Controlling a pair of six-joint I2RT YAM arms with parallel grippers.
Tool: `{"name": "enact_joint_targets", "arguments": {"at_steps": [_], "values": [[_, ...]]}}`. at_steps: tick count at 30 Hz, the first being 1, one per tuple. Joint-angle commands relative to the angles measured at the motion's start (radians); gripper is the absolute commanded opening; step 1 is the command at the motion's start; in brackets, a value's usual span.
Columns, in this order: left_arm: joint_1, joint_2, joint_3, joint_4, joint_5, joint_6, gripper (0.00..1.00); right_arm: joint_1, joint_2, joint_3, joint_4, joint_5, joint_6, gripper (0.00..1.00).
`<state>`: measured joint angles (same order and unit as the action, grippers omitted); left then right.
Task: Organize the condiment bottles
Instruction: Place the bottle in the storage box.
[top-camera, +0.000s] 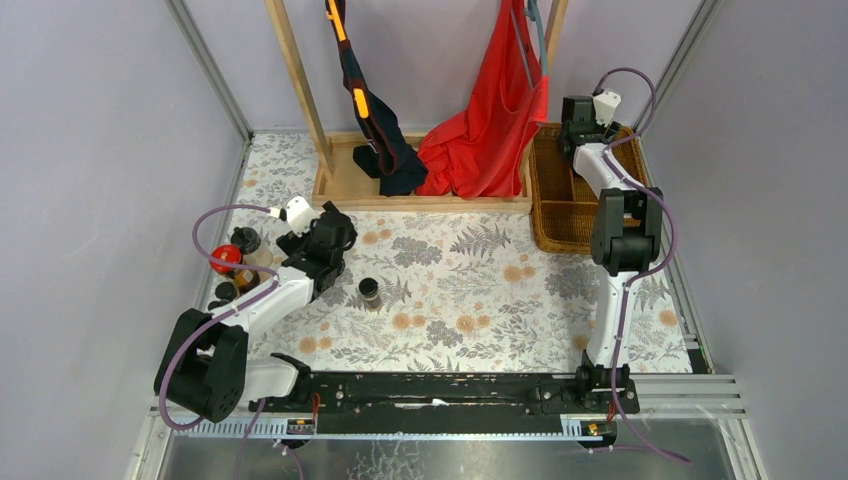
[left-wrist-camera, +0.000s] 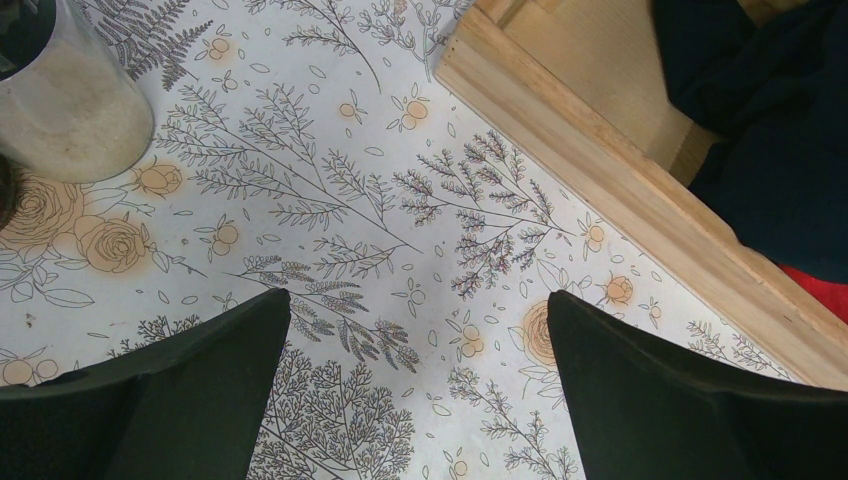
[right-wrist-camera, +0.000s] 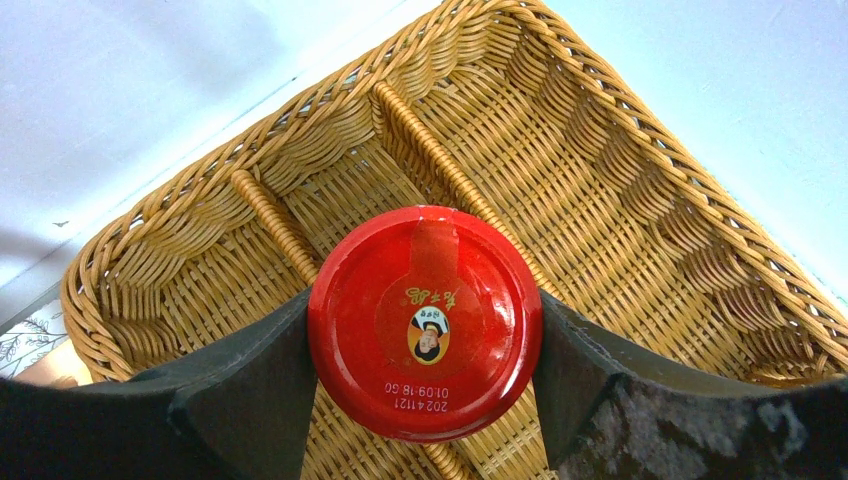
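Placing step: right gripper (right-wrist-camera: 423, 330) clamped on red-lidded jar (right-wrist-camera: 425, 322) over wicker basket (right-wrist-camera: 600, 180), upper right of top view, next probably lower it clear of the divider (right-wrist-camera: 450, 170) and release; left gripper (left-wrist-camera: 418, 310) wide open, empty, near lone dark bottle (top-camera: 369, 292) mid-frame
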<state>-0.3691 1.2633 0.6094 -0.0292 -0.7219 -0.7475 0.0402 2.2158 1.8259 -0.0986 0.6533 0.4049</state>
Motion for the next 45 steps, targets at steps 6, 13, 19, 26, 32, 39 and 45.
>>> {"name": "enact_joint_targets", "arguments": {"at_steps": [6,13,19,26,32,39,45], "values": [[0.007,0.000,0.012,0.054,-0.013,-0.009,1.00,0.015,-0.030,0.044,0.103,0.072,0.018,0.00],[0.007,0.002,0.013,0.052,-0.015,-0.010,1.00,0.016,-0.035,0.051,0.080,0.087,0.021,0.45],[0.006,0.004,0.013,0.052,-0.013,-0.010,1.00,0.015,-0.041,0.052,0.069,0.080,0.030,0.66],[0.007,0.007,0.015,0.052,-0.011,-0.012,1.00,0.015,-0.040,0.054,0.057,0.085,0.034,0.75],[0.007,0.012,0.016,0.053,-0.011,-0.012,1.00,0.015,-0.047,0.053,0.054,0.085,0.037,0.78],[0.006,0.015,0.016,0.054,-0.009,-0.010,1.00,0.016,-0.043,0.057,0.044,0.087,0.042,0.87],[0.006,0.014,0.016,0.054,-0.010,-0.010,1.00,0.015,-0.045,0.063,0.039,0.095,0.046,0.88]]}}
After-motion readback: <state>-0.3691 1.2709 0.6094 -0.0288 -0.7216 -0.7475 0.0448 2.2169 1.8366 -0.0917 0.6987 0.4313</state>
